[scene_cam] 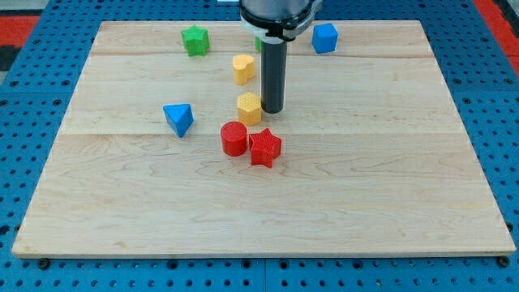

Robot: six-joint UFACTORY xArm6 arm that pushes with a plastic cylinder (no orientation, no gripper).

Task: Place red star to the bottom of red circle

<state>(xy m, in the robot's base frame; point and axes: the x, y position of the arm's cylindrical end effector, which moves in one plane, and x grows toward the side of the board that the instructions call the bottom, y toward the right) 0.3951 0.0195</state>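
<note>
The red star (265, 148) lies near the board's middle, touching the right side of the red circle (233, 138) and a little lower than it. My tip (272, 110) rests on the board just above the red star, right beside the yellow hexagon (250, 108), which sits above the red circle.
A yellow heart (243, 68) lies above the hexagon. A blue triangle (178, 118) is to the left. A green star (195, 40) and a blue block (324, 37) sit near the top edge. A green block is mostly hidden behind the rod. The wooden board (365, 203) lies on a blue pegboard.
</note>
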